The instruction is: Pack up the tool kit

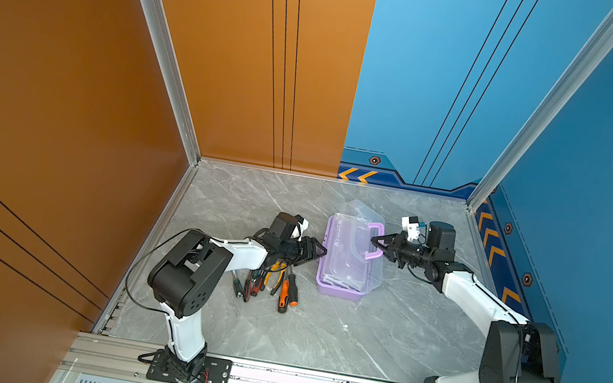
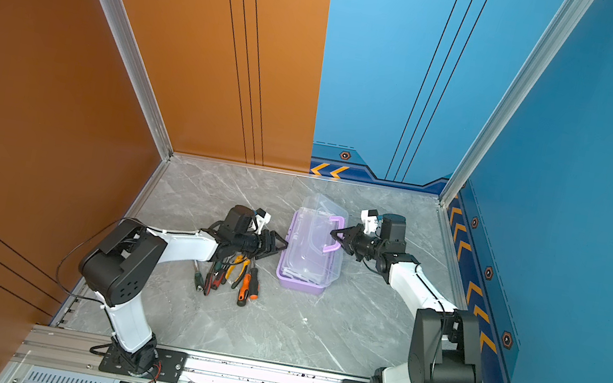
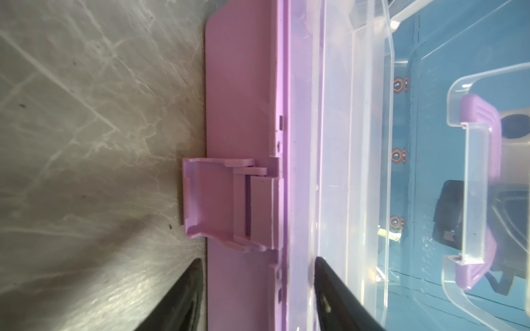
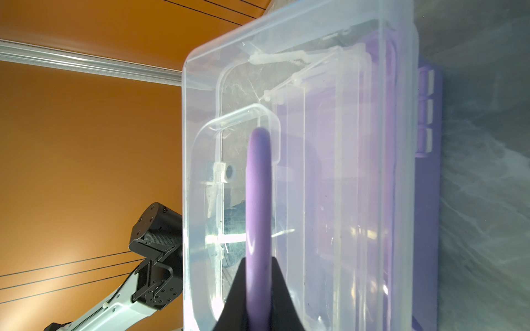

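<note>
The tool kit's lilac case (image 1: 334, 290) (image 2: 297, 284) stands mid-table, its clear lid (image 1: 359, 218) tilted up off the base. My right gripper (image 1: 373, 241) (image 4: 258, 260) is shut on the purple handle (image 4: 258, 186) (image 2: 338, 219) of the lid. My left gripper (image 1: 322, 251) (image 3: 258, 260) is open, its jaws straddling the case's left wall (image 3: 238, 86) just beside the flipped-down latch (image 3: 209, 197). Loose tools lie under the left arm: an orange screwdriver (image 1: 284, 296) (image 2: 245, 290), yellow-handled pliers (image 1: 277, 268), and red- and green-handled drivers, partly hidden by the arm.
The marble table (image 1: 356, 336) is walled by an orange panel on the left and blue panels behind and to the right. An aluminium rail (image 1: 306, 382) carrying both arm bases runs along the front edge.
</note>
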`<state>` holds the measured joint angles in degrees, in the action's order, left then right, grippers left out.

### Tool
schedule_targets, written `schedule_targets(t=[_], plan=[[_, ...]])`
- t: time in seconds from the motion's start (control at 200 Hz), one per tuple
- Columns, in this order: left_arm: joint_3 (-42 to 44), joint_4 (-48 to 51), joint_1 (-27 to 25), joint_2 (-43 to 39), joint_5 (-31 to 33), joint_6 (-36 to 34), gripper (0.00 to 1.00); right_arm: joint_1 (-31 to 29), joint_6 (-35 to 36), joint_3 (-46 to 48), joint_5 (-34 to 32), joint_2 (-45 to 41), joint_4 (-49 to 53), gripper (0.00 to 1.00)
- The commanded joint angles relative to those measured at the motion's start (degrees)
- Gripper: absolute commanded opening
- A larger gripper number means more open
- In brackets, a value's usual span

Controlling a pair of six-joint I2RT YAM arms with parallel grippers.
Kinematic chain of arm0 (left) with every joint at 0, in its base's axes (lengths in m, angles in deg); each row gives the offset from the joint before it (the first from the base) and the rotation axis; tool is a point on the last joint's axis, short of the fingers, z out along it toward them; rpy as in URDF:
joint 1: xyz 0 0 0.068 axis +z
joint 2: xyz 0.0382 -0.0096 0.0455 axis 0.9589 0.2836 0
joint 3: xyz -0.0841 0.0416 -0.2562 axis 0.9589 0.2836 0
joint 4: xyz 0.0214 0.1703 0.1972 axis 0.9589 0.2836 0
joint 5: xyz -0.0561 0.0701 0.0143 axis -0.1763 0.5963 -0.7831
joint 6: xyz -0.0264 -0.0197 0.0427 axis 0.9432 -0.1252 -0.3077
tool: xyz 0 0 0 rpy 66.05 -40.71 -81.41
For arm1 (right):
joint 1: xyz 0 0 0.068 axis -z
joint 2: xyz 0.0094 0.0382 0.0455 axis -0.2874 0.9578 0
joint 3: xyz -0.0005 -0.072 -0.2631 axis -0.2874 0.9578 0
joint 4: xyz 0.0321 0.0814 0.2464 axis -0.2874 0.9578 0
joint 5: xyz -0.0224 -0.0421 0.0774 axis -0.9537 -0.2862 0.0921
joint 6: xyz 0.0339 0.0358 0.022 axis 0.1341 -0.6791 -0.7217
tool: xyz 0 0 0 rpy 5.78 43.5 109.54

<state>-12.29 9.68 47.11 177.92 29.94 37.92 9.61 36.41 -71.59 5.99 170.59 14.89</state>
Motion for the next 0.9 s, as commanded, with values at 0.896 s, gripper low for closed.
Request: schedule_targets(t=[0.896], plan=[[-2.9,17.5,1.6,-7.0,9.5,-11.6,0.61,3.1,-5.6,2.6,5.9,4.5,-13.0,0.00]])
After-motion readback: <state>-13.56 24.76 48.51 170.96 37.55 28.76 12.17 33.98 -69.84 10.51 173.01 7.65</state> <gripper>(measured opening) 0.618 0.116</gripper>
